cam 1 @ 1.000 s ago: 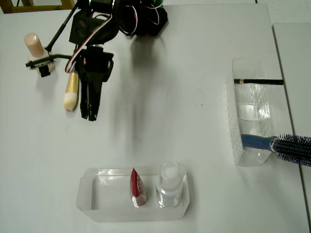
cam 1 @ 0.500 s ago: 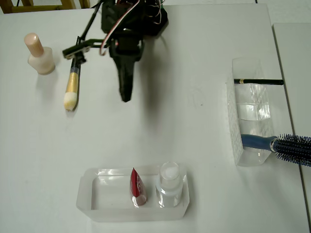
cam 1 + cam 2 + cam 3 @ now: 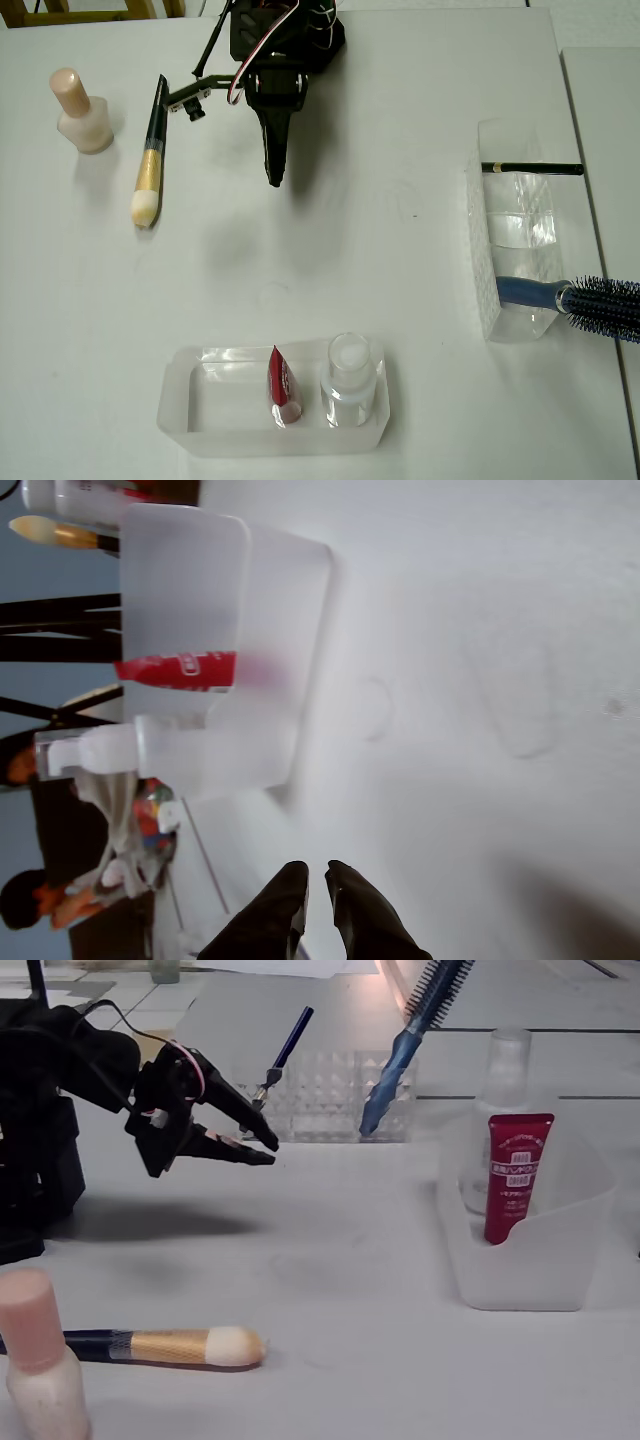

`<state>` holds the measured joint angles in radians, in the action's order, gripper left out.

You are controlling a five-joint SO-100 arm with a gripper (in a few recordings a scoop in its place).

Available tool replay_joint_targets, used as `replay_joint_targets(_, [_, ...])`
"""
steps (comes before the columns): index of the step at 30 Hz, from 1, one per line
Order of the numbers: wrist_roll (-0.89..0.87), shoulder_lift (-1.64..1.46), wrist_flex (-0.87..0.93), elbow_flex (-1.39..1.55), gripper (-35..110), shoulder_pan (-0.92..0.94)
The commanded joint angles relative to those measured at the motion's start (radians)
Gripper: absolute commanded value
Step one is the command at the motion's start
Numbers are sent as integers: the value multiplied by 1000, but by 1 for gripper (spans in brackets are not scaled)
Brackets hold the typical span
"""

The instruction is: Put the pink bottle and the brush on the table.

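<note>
The pink bottle (image 3: 82, 112) stands upright on the white table (image 3: 400, 270) at the far left of the overhead view, and it fills the near left corner in the fixed view (image 3: 38, 1370). Just right of it the brush (image 3: 150, 165) lies flat, cream tip toward the tray; the fixed view shows it lying on the tabletop (image 3: 170, 1346). My black gripper (image 3: 275, 178) hangs above the table to the right of the brush, apart from both. Its fingers are nearly together with nothing between them (image 3: 316, 872) (image 3: 270, 1152).
A clear tray (image 3: 200, 410) near the front holds a red tube (image 3: 282, 385) and a clear bottle with a white cap (image 3: 348, 372). At the right a clear organiser (image 3: 515, 245) holds a thin dark stick (image 3: 530, 168) and a blue hairbrush (image 3: 590, 300). The arm's base (image 3: 295, 40) sits at the back.
The gripper has swung right, from just beside the brush to the middle of the table's back part. The brush and pink bottle have stayed where they were.
</note>
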<state>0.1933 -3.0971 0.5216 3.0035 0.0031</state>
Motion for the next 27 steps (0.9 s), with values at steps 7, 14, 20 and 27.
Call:
replay_joint_targets(7, [-17,-163,204,41,0,0])
replay_joint_targets(14, [-18,-218,333,41,0,-12])
replay_joint_targets(20, [-20,-218,370,43,0,-12])
replay_joint_targets(27, [-34,-218,371,43,0,-11])
